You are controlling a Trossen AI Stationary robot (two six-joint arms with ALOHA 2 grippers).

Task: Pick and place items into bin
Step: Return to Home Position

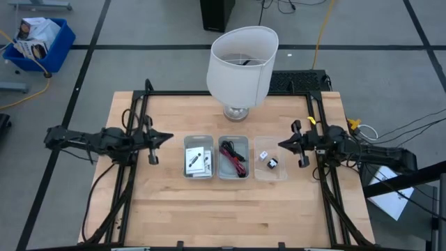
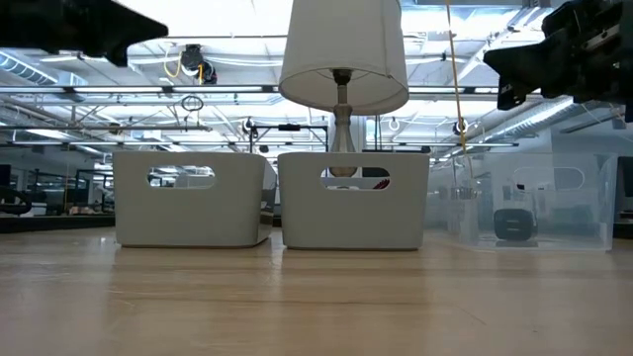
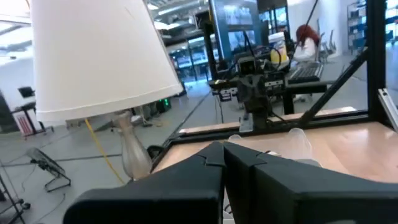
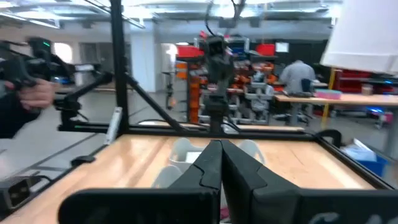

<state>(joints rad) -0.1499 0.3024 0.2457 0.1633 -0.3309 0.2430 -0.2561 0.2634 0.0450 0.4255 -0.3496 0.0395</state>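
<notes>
Three small bins stand in a row at the table's middle. The left white bin (image 1: 198,138) holds white square packets (image 1: 197,161) with dark parts. The middle white bin (image 1: 233,138) holds a black cable (image 1: 231,149) and a red cable (image 1: 238,167). The clear right bin (image 1: 270,139) holds a tiny white-and-black block (image 1: 263,155) and a small black piece (image 1: 272,164). My left gripper (image 1: 169,137) is shut and empty, raised to the left of the bins. My right gripper (image 1: 281,145) is shut and empty, raised at the clear bin's right side.
A big white lampshade on a lamp (image 1: 242,66) stands at the far middle, behind the bins. Black frame rails (image 1: 139,111) run along the table's left and right sides. People show in the room beyond the table (image 4: 303,71).
</notes>
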